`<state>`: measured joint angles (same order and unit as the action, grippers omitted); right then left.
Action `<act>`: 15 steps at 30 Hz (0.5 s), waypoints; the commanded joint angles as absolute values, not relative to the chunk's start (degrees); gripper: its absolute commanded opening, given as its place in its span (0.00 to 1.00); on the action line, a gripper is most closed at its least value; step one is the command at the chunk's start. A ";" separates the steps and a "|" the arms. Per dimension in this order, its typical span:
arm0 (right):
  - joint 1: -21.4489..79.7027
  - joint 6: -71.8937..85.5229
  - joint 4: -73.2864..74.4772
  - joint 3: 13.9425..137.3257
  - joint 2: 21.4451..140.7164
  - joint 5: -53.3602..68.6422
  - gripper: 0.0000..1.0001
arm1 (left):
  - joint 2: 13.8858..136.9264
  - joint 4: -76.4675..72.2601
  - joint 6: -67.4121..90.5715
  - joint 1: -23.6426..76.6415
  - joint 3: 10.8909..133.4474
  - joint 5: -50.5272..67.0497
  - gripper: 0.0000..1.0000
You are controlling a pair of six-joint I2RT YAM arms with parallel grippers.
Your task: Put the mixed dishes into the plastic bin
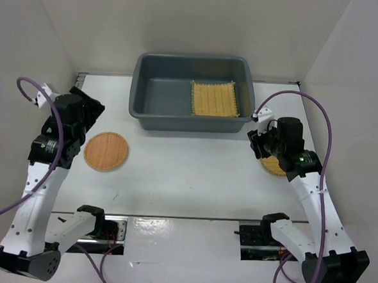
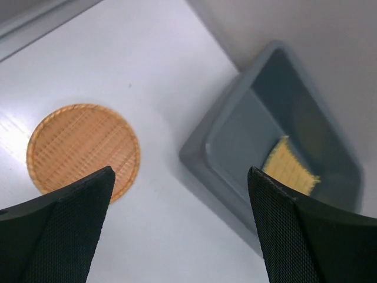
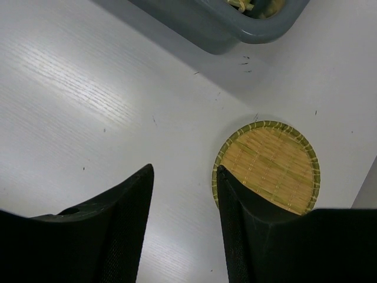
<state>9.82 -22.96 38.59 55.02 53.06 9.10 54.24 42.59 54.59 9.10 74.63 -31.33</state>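
bin: dark grey tub (image 1: 189, 123) at the far middle of the white table (image 1: 186, 180), long side facing the arms, back rim near the rear wall.
square mat: yellow slatted mat (image 1: 213, 99) lies flat in the right half of the bin, its right edge close to the right wall. The bin's grey floor shows to its left.
orange disc: round orange-brown disc (image 1: 106, 150) flat on the table, in front of and to the left of the bin's front-left corner, apart from it. White table shows all round its rim.
pale disc: paler yellow disc (image 3: 268, 168) with a greenish rim, flat on the table in front of the bin's front-right corner, apart from it (from above the right wrist hides most of it).
left hand: left gripper (image 2: 179, 177) spread wide with nothing between the fingers, up off the table. In its own view the orange disc sits by one finger and the bin corner by the other.
right hand: right gripper (image 3: 184, 171) has its fingers parted with bare table in the gap, pinching nothing. One fingertip overlaps the pale disc's left rim (touching or above it, cannot tell).
open room: a broad band of bare table runs between the two discs and along the bin's front wall.
edges: white side walls (image 1: 34, 55) stand close on both flanks, and each arm is near its own wall.
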 commanded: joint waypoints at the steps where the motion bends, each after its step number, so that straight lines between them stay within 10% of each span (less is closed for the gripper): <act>1: 9.40 -23.38 37.79 55.11 52.21 10.02 0.53 | 53.36 39.99 62.38 2.14 63.24 -21.72 0.99; 15: 9.40 -23.38 37.79 55.11 53.35 10.02 0.56 | 46.67 28.83 91.41 -9.49 29.53 -1.75 0.99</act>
<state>9.80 -23.07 38.59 55.02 53.23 9.56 48.66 36.34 85.03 -9.15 29.45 -4.99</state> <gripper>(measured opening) 0.561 0.992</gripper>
